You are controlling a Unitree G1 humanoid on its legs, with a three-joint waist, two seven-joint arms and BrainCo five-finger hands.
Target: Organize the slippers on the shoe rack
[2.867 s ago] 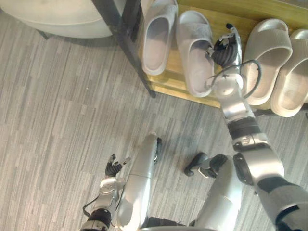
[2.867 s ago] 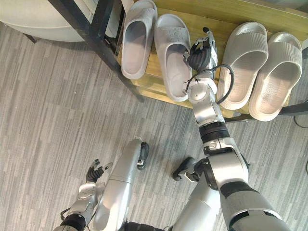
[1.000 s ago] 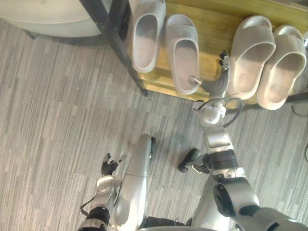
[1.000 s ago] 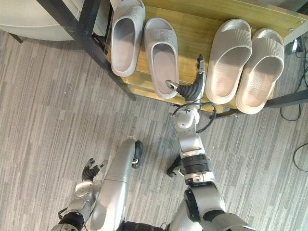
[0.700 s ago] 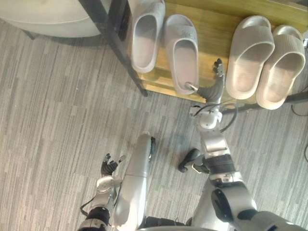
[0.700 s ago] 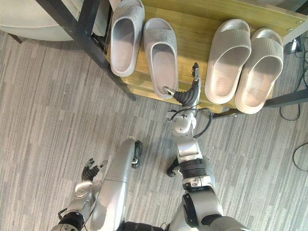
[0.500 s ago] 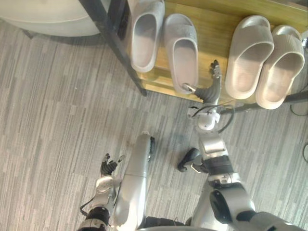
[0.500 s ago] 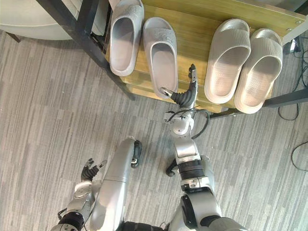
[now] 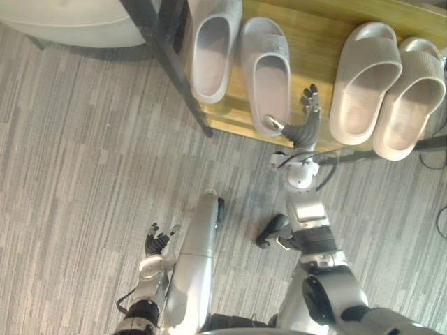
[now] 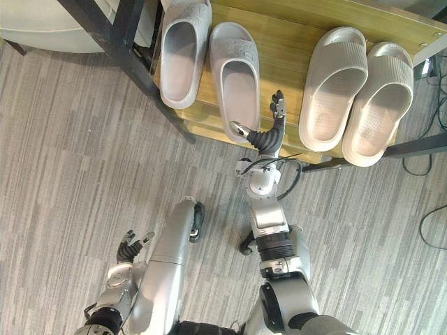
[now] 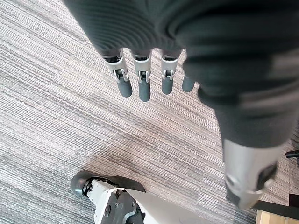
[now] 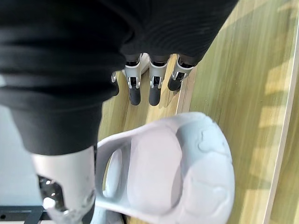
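Note:
Four slippers lie toes-back on the wooden shelf (image 9: pixel 311 49) of the shoe rack. A light grey pair sits at the left: one grey slipper (image 9: pixel 209 49) by the frame and the second grey slipper (image 9: pixel 269 70) beside it. A beige ribbed pair (image 9: pixel 364 80) lies at the right. My right hand (image 9: pixel 302 130) is open at the shelf's front edge, between the two pairs. Its thumb is by the second grey slipper's heel (image 12: pixel 177 172) and its fingers (image 12: pixel 154 88) stretch over bare wood. My left hand (image 9: pixel 154 242) hangs open low over the carpet, holding nothing.
A black metal frame leg (image 9: pixel 166 66) slants down at the rack's left end. A pale rounded object (image 9: pixel 70 17) rests on the floor beyond it. Grey striped carpet (image 9: pixel 84 174) covers the floor in front of the rack.
My right hand has drawn back from alongside the second grey slipper to the shelf's front edge. That slipper still lies about as before, at an angle to its mate. The view has shifted slightly.

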